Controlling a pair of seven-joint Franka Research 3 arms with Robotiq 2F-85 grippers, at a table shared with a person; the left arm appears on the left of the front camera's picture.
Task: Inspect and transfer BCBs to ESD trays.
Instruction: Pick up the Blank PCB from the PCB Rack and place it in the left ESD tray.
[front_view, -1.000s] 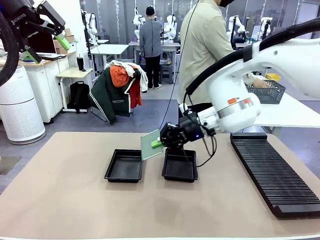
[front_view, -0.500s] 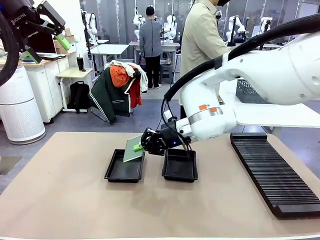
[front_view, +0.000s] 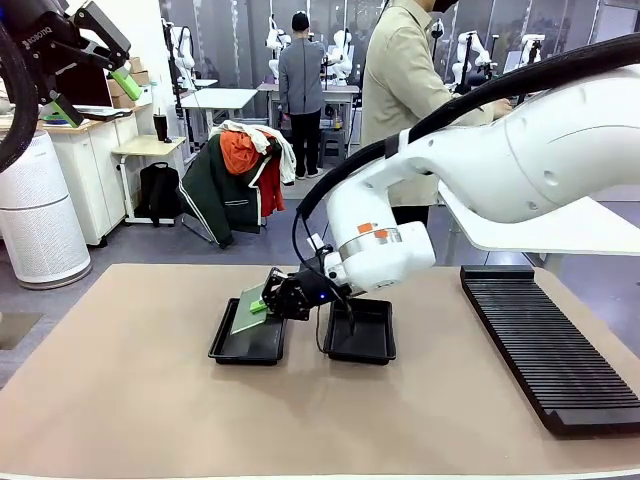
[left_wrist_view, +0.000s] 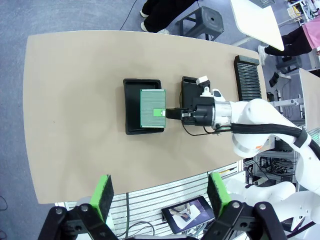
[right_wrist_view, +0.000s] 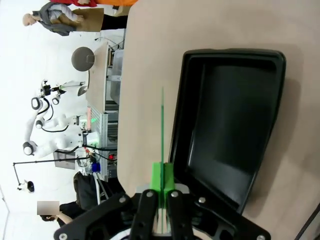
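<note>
Right pincer (front_view: 260, 306), pinching the thin green circuit board (front_view: 244, 314), has swung leftward; the shallow black plastic tray (front_view: 228, 348) now lies beneath it. Left pincer (left_wrist_view: 157, 192) stays spread.

A thin green board (front_view: 247, 309) hung tilted, low over the left black tray (front_view: 245, 347). The matching right tray (front_view: 365, 338) sat just beside it on the desk (front_view: 130, 400), bare.

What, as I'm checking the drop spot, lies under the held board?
The left ESD tray, its black rim showing around the BCB that the right pincer holds tilted above it. The floor directly beneath is bare.
</note>
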